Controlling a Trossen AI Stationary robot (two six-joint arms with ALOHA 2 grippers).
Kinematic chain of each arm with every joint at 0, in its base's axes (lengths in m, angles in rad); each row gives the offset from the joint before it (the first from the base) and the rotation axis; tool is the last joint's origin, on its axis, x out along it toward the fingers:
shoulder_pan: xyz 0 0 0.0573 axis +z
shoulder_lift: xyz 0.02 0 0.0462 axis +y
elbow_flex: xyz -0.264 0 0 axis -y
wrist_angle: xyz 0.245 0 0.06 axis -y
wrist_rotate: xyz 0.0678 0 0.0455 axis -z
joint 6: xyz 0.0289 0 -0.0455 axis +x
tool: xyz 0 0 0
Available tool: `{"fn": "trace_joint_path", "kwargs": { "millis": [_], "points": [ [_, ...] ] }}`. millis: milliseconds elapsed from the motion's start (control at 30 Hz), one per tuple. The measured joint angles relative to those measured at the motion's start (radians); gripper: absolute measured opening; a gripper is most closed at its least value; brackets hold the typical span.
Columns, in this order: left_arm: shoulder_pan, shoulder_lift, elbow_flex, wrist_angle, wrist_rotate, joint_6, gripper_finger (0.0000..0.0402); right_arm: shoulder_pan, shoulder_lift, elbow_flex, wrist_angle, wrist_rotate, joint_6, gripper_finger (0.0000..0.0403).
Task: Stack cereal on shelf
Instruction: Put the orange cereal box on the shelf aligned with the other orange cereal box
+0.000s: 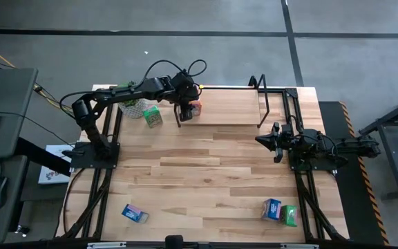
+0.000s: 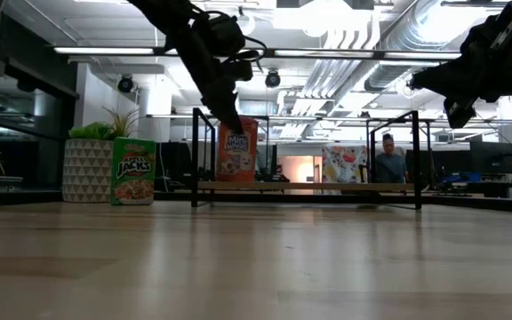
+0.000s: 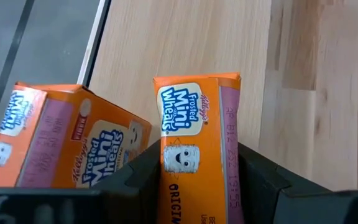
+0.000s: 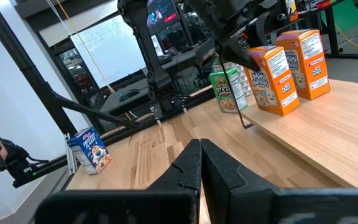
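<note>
Altogether six cereal boxes show: two orange on the shelf (image 1: 254, 114), two green and two blue on the table (image 1: 206, 187). Left gripper (image 1: 183, 108) is partly open around one orange box (image 3: 197, 149) beside the other orange box (image 3: 61, 140); right gripper (image 1: 276, 142), fingers pressed together, hovers by the table's right edge.

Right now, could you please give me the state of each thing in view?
Left claw: partly open around an orange box, upright on the shelf.
Second orange box: upright on the shelf.
Green box: upright beside the shelf.
Right claw: shut, empty.
</note>
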Motion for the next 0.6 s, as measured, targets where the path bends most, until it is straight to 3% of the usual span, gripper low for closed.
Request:
{"fn": "trace_joint_path", "kwargs": {
  "millis": [433,600],
  "points": [
    [0.001,0.0,-0.001,-0.004,-0.003,0.018,0.0151,0.0,0.0,0.0,0.0,0.0,0.0,0.0],
    [0.001,0.0,-0.002,-0.011,-0.009,0.018,0.0179,0.0,0.0,0.0,0.0,0.0,0.0,0.0]
  ]
}}
